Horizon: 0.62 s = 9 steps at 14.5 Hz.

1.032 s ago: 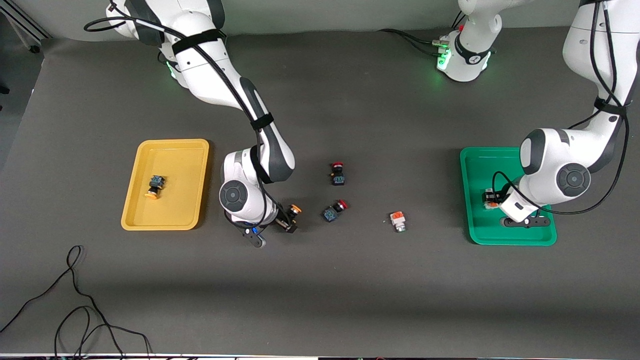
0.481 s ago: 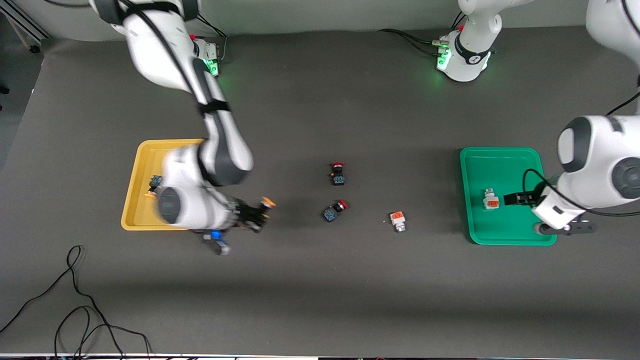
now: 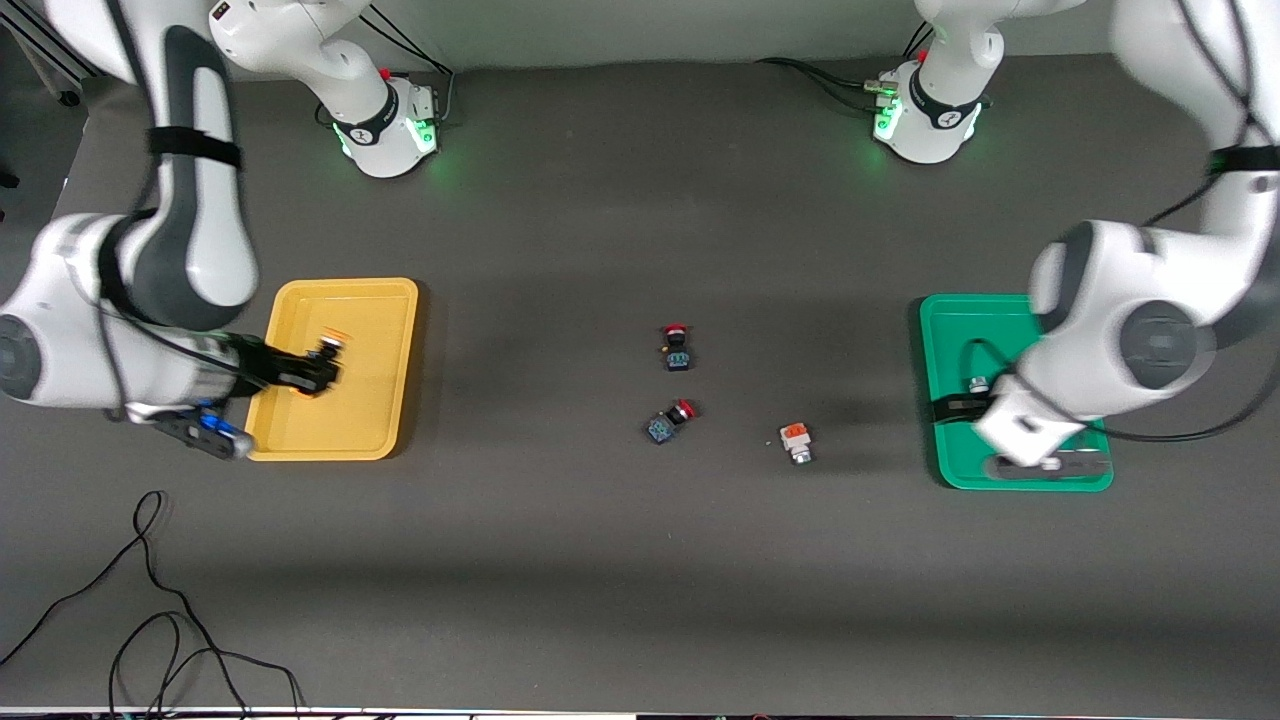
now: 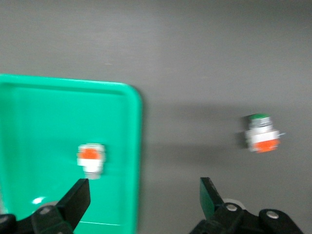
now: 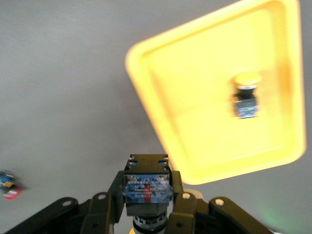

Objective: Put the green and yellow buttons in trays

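Observation:
My right gripper [image 3: 315, 372] is shut on a black-bodied button with an orange-yellow cap [image 5: 146, 191] and holds it over the yellow tray [image 3: 375, 410]. A second yellow-capped button [image 5: 245, 97] lies in that tray [image 5: 195, 97]; in the front view the gripper hides most of it. My left gripper [image 4: 144, 187] is open and empty over the green tray's [image 3: 960, 325] edge toward the table's middle. A white-grey button with an orange block [image 4: 91, 158] lies in the green tray [image 4: 48, 122]. Another white-grey button [image 3: 796, 441] lies on the table, also in the left wrist view [image 4: 261, 136].
Two black-bodied buttons with red caps [image 3: 677, 347] [image 3: 668, 421] lie at the table's middle. A black cable [image 3: 150, 600] loops on the table near the front camera, toward the right arm's end. The arm bases [image 3: 385, 120] [image 3: 925, 110] stand at the table's top edge.
My right gripper carried the yellow-capped button from the table's middle to over the yellow tray. My left gripper left the white-grey button in the green tray and moved to the tray's edge.

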### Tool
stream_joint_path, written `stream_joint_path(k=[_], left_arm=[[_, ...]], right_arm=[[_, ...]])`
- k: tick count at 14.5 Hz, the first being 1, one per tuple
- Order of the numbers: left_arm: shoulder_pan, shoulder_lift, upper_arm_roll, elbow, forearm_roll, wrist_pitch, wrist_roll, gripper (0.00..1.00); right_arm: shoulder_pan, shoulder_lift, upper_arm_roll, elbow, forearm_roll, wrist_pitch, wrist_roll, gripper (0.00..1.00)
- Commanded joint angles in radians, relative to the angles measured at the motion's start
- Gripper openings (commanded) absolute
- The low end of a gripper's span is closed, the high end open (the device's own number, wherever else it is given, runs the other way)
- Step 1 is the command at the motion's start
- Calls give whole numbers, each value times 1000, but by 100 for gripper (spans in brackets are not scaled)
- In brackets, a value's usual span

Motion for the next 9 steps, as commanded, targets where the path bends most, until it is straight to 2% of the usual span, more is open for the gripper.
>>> stream_joint_path(k=[1,3,6,7,8,9], left_arm=[[-141,100,16,86,7,33,-229,100],[-184,123,14,88,4,77,-329,100],[-230,166,16,88,9,130,-461,100],[-230,186,16,88,10,137,-469,100],[-230,203,19,86,12,145,-470,100],[-227,224,20,83,12,169,-470,100]], right_arm=[[20,-22,-22,-186,-19,180,-145,0],[18,14,-18,-278,0,332,-173,0],[46,137,2,-334,201,460,-225,0],[56,162,4,-334,239,471,-228,0],[60,186,6,-328,270,470,-222,24],[67,191,7,-325,286,470,-220,68]])
